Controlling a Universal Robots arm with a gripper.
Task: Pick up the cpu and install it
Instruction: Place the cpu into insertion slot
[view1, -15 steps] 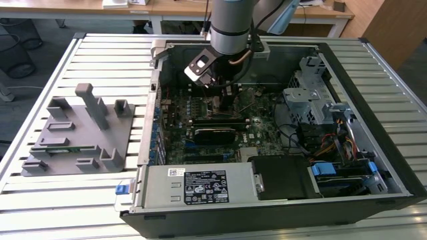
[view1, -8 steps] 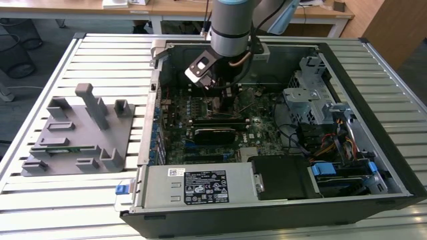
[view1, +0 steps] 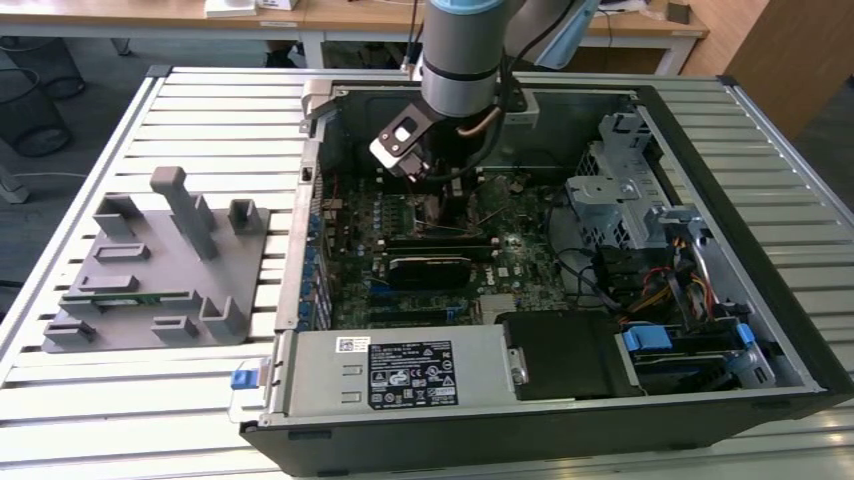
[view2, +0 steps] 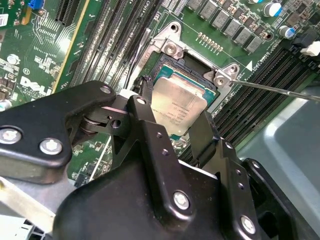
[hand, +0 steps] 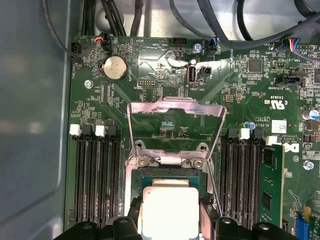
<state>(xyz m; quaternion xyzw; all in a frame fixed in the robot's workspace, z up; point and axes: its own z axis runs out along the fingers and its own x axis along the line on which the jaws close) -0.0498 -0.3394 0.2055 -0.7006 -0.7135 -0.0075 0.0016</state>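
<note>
The black gripper (view2: 172, 115) clamps its two fingers (view2: 150, 131) on opposite edges of the silvery cpu (view2: 186, 100), held at the open socket (hand: 165, 173) on the green motherboard (hand: 100, 100), metal load plate (hand: 175, 106) raised, inside the computer case (view1: 534, 432)

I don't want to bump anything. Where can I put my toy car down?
In the exterior view, bare slats lie on the table below and above the grey fixture. Inside the computer case it's crowded: the tool is at the cpu, among cables.
</note>
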